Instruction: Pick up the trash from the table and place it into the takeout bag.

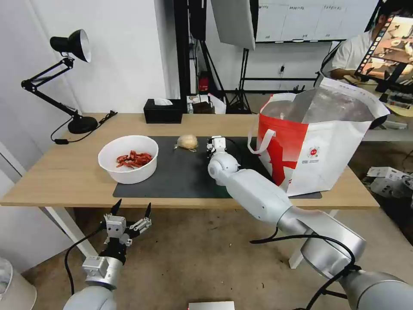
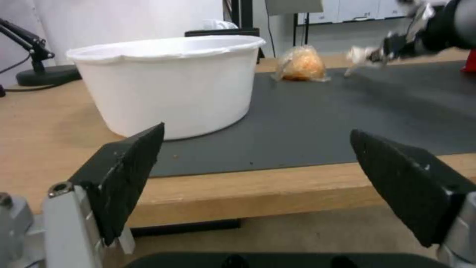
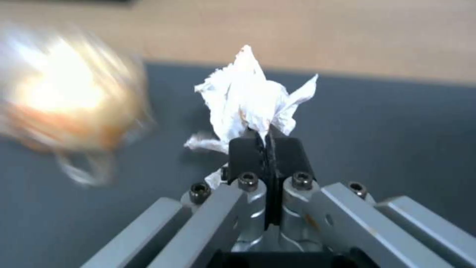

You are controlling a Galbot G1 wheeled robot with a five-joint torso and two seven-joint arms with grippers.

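Note:
My right gripper (image 1: 214,141) is shut on a crumpled white tissue (image 3: 253,100) over the dark mat (image 1: 180,176) of the light-wood table (image 1: 64,176). Just to its left lies a beige wrapped lump (image 1: 187,141), blurred at close range in the right wrist view (image 3: 64,100). A white round bowl (image 1: 128,158) with red shell scraps sits on the mat's left end. The red-and-white takeout bag (image 1: 318,146) stands open on the table's right end. My left gripper (image 1: 130,212) hangs open below the table's front edge, facing the bowl (image 2: 173,85).
A black tissue box (image 1: 163,111) stands at the table's back edge. A black desk lamp (image 1: 69,77) occupies the back left corner. A person sits behind the bag at the far right. Bare floor lies in front of the table.

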